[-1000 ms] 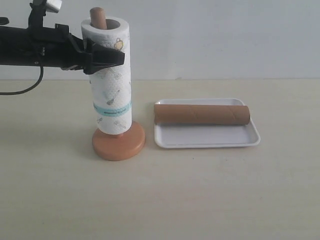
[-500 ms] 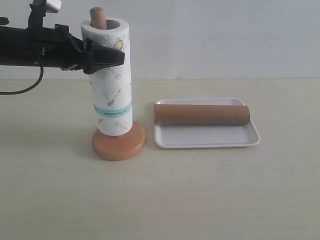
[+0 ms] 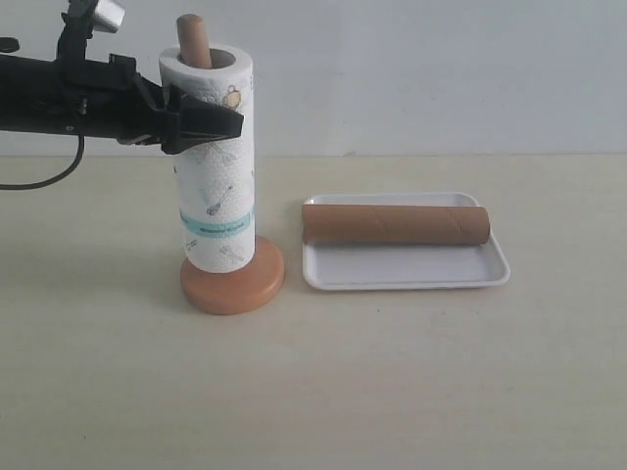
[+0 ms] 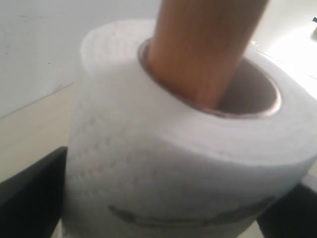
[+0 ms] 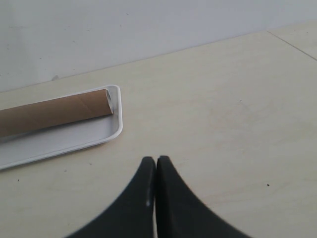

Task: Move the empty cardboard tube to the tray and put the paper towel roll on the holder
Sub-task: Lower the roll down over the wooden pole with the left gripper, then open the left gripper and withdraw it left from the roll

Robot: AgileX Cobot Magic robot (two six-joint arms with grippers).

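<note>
The paper towel roll (image 3: 216, 186) stands upright, threaded over the holder's pole (image 3: 193, 37), with its lower end just above the holder's round base (image 3: 232, 284). My left gripper (image 3: 211, 119) reaches in from the left and is shut on the roll near its top. In the left wrist view the roll (image 4: 163, 163) fills the space between the dark fingers (image 4: 29, 193), and the pole (image 4: 203, 49) rises through the core. The empty cardboard tube (image 3: 395, 223) lies across the tray (image 3: 402, 277). My right gripper (image 5: 156, 161) is shut on nothing above bare table, near the tube's end (image 5: 54, 113) and the tray's corner (image 5: 59, 141).
The holder and tray sit side by side on a pale tabletop, a short gap between them. A white wall runs along the back. The left arm's black body and cable extend off the left edge. The right arm does not show in the exterior view.
The left gripper has lowered slightly with the paper towel roll, which slid a little down the pole, its lower end still just above the base. More of the pole's top now shows. Tube and tray are unmoved.
</note>
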